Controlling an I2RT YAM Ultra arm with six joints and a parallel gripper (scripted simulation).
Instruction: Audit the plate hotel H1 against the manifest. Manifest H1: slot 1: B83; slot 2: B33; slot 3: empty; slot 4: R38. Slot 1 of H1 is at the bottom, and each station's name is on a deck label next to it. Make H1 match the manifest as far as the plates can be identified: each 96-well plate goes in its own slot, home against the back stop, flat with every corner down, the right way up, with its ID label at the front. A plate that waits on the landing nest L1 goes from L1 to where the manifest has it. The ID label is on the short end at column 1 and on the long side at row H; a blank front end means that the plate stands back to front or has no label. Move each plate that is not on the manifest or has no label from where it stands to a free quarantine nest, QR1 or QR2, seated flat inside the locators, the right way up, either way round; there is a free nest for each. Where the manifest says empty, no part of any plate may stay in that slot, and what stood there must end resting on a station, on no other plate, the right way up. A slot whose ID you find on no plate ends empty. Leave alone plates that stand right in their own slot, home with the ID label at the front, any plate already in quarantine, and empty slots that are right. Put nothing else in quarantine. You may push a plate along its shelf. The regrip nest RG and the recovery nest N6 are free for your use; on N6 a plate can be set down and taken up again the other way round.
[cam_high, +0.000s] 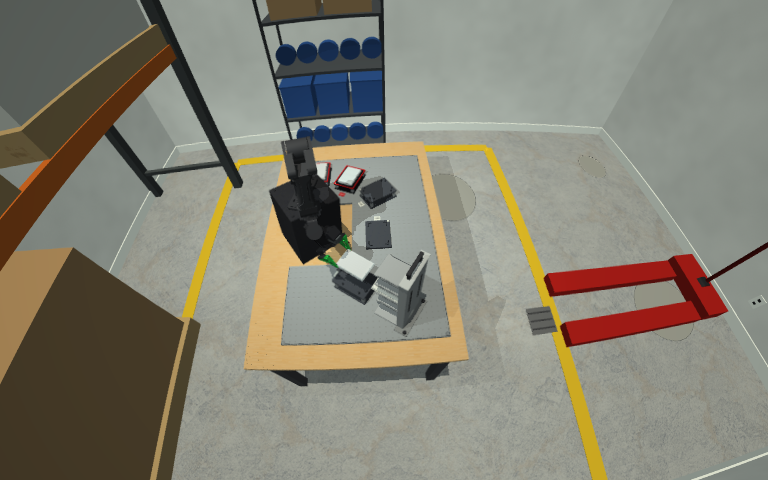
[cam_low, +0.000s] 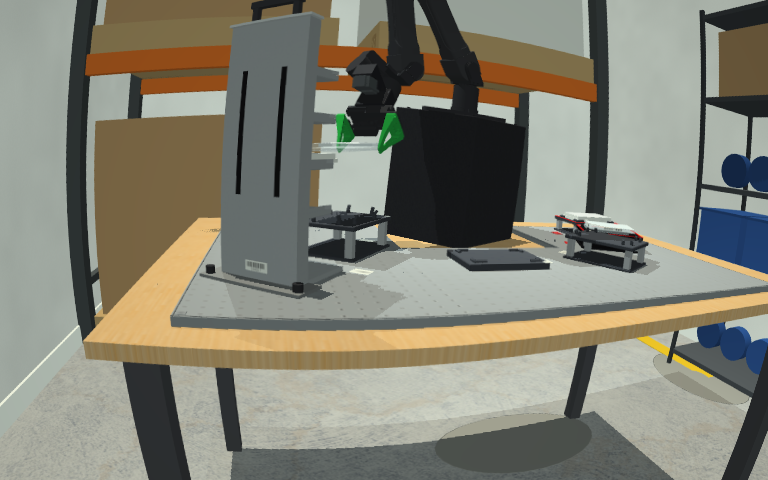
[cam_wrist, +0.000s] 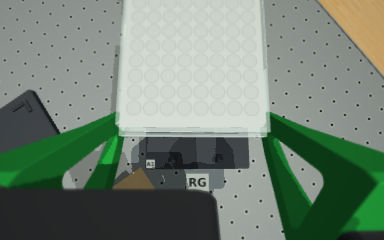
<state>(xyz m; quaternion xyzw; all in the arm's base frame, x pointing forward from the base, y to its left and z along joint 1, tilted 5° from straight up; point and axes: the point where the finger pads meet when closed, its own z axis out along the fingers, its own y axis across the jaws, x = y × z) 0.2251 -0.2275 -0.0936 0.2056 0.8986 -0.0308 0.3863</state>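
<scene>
A clear 96-well plate (cam_wrist: 192, 65) lies level between my green fingers. My gripper (cam_wrist: 192, 120) is shut on its near end, with the fingertips touching both long sides. In the side view the plate (cam_low: 351, 147) hangs mostly in front of the grey plate hotel (cam_low: 271, 152), at about its second shelf from the bottom, with only its far end between the shelves. It is high above the regrip nest (cam_wrist: 195, 155) marked RG. I see no ID label on the plate from above. The overhead view shows the plate (cam_high: 355, 263) between the arm and the hotel (cam_high: 402, 290).
Two nests at the back hold plates with red edges (cam_high: 348, 177). A raised black nest (cam_high: 378, 191) and a flat black nest (cam_high: 378, 233) stand mid-table. The arm's black pedestal (cam_low: 453, 175) stands close behind my gripper.
</scene>
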